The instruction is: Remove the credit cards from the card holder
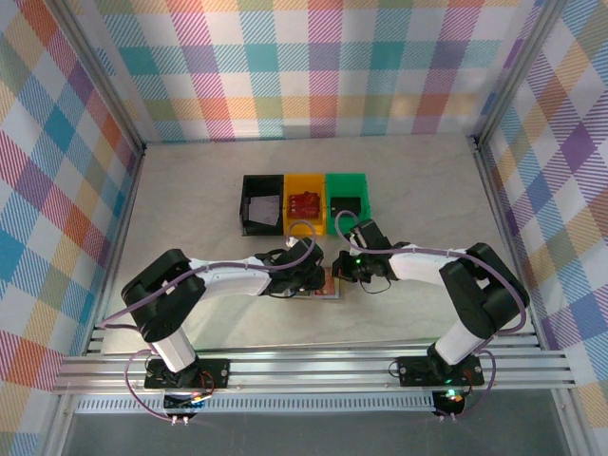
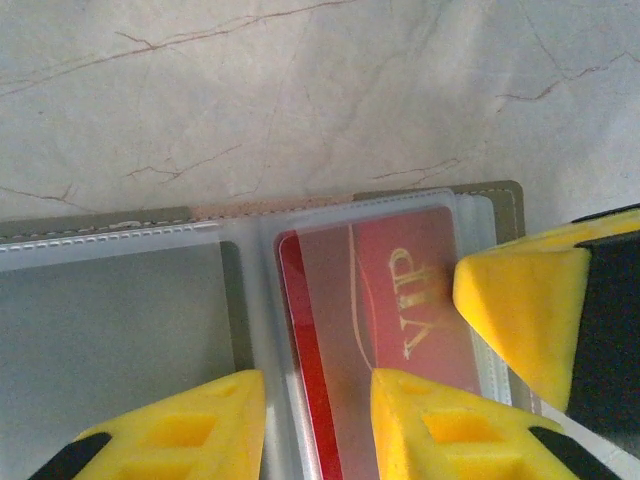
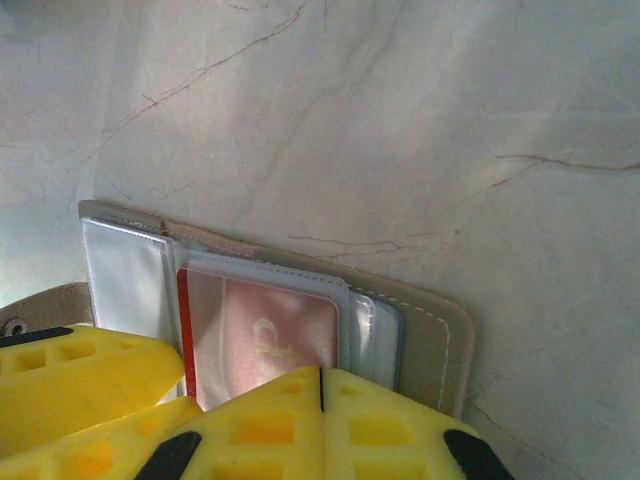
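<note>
From above we see the card holder (image 1: 329,286) with three bins (image 1: 306,202) beyond it. The wrist views add the red card (image 2: 400,300) inside its clear sleeve. The left gripper (image 2: 318,405) is spread astride the card's edge. The right gripper (image 3: 320,400) is pressed together over the card's end.

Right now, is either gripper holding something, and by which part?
The right gripper looks shut on nothing, over the red card inside the card holder sleeve. The left gripper is open, holding nothing.

card holder (image 2: 506,198): showing matt stitched edge, glossy clear plastic pockets
red card (image 2: 400,300): shining, smooth plastic
tabletop (image 2: 300,90): looking smooth, marble-veined
</note>
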Available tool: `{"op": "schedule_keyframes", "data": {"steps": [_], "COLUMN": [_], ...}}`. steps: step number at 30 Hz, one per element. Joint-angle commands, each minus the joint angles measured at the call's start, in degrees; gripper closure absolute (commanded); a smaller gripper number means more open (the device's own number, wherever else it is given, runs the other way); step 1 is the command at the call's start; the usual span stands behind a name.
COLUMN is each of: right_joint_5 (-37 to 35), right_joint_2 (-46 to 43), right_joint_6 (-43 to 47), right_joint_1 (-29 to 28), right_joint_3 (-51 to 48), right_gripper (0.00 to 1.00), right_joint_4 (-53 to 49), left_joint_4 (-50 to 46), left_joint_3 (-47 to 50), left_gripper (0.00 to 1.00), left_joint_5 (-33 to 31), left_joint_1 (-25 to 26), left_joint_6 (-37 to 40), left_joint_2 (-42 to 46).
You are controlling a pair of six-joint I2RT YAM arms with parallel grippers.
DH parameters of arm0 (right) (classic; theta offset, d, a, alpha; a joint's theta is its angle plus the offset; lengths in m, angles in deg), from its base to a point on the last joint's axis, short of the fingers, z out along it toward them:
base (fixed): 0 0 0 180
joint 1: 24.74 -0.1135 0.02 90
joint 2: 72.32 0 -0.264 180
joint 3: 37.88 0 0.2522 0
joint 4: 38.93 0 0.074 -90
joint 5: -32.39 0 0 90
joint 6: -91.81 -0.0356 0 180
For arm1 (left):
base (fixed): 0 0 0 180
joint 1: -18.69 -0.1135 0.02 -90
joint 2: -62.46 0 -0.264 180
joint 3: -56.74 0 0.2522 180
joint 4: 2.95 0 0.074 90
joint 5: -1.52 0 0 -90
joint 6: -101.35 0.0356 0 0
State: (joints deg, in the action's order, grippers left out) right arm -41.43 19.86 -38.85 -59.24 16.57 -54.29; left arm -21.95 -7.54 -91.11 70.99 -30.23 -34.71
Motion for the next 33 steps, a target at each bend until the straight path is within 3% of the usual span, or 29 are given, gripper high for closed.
{"op": "schedule_keyframes", "data": {"steps": [1,33], "right_joint_5": [0.3,2.6], "right_joint_2": [1.6,3.4], "right_joint_6": [0.9,0.2], "right_joint_1": [0.0,0.1], "right_joint_3": [0.1,0.3], "right_gripper": [1.00,1.00], "right_joint_4": [-1.3,0.2], "left_joint_4": [0.7,0.0], "left_joint_3": [-1.2,-3.0], "left_gripper": [0.66,0.71], "left_joint_5": [0.3,0.9], "left_joint_1": [-0.5,-0.7], "left_joint_6": [-0.8,-0.9], "left_joint_2": [-1.2,-0.7]}}
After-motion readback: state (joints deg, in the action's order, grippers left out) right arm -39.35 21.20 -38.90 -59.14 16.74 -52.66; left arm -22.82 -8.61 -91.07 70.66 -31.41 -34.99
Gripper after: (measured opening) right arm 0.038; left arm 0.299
